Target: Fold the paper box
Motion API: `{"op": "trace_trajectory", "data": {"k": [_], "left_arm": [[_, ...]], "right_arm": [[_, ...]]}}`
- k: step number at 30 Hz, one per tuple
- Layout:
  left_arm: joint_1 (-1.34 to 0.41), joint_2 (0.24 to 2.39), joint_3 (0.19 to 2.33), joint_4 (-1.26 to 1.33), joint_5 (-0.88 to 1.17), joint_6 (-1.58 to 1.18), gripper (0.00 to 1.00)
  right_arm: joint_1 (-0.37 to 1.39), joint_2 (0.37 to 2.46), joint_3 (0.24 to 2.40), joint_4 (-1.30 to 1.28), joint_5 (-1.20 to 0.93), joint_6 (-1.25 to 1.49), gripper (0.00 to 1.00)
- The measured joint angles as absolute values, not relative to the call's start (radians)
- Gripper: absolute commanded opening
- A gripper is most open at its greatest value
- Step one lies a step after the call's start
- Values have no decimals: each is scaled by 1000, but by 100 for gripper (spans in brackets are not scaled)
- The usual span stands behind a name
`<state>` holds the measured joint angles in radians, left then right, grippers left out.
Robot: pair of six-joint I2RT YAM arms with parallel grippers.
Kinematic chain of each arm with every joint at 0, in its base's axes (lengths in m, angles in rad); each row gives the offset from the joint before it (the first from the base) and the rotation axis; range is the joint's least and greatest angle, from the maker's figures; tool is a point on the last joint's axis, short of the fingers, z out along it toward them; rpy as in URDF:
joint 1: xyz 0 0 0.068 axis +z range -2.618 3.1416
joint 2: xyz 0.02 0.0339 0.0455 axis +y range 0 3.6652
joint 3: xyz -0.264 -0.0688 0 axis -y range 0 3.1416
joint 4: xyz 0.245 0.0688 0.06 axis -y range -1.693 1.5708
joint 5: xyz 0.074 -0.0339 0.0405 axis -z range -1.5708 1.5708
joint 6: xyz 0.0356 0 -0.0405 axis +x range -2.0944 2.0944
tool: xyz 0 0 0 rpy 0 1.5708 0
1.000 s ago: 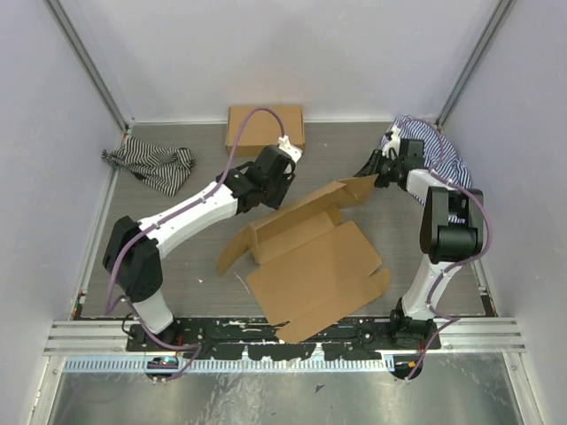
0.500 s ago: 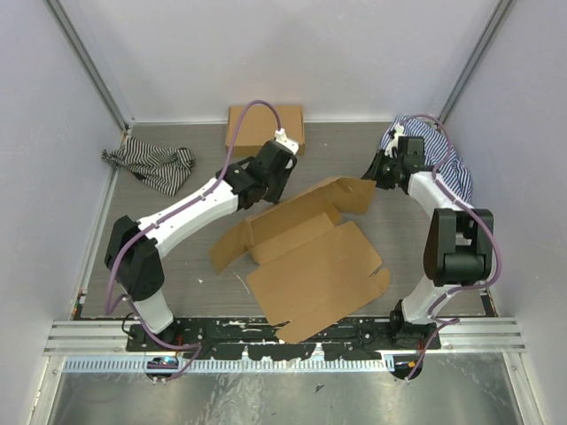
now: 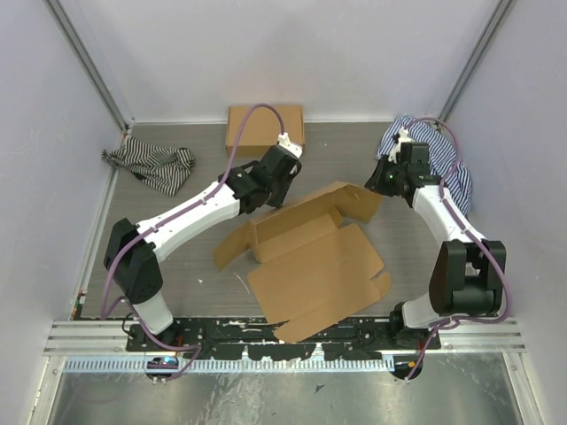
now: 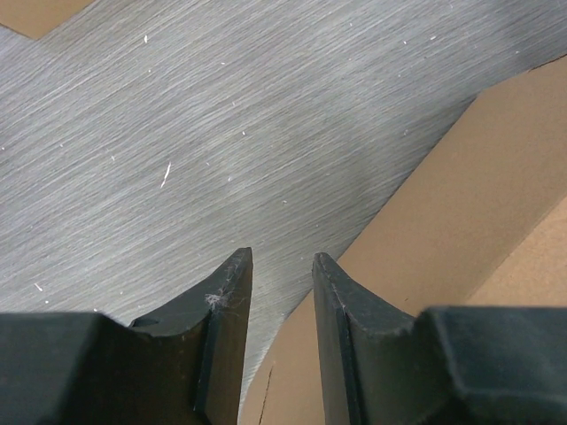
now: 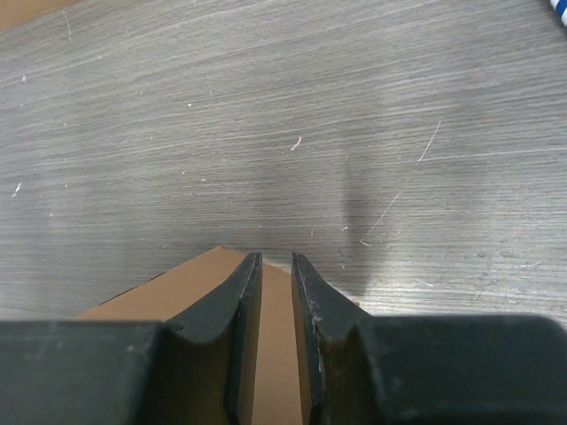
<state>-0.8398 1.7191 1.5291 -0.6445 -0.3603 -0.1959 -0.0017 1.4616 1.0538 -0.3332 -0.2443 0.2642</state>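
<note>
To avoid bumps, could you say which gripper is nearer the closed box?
Left. Left gripper: just in front of the closed box. Right gripper: well to its right.

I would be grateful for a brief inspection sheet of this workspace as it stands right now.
Surface: grey wood-grain table, lightly scratched.
Job's things: paper box mid-table, partly folded, its back wall flap raised.
Clutter: low cardboard box at the far edge; striped cloth far left; second striped cloth behind the right arm.
Grippers: left gripper open a little, bare table between the fingers, at the box's edge; right gripper nearly closed at a flap corner, grip unclear.
Cables: purple cable looping above the left wrist; a similar one on the right arm.
Surroundings: plain white walls, metal rail at the near edge.
</note>
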Motion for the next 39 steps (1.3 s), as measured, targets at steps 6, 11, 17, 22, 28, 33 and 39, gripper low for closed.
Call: {"op": "trace_trajectory", "data": {"k": [6,11,17,22,28,33,39], "left_arm": [[-847,1719,1531,-657,-372,-199,41],[-848,1719,1571,-675,-380,-199,41],[-849,1719,1612,-688,-400,-196,41],[-850,1706,1614,-706,-395,-196,41],[-860,1650,1592,-711,-387,-213,41],[-868,1620,1582,-710,-387,-222,41],[-872,1620,1582,-710,-387,-222,41]], "right_arm": [[-2,1520,1054,-332,-245,265,27],[-2,1586,1076,-334,-244,266,27],[-2,1667,1169,-338,-251,270,27],[-2,1676,1209,-338,-264,270,27],[-2,1684,1213,-340,-273,270,27],[-2,1684,1205,-348,-265,270,27],[-2,1658,1145,-363,-234,269,27]]}}
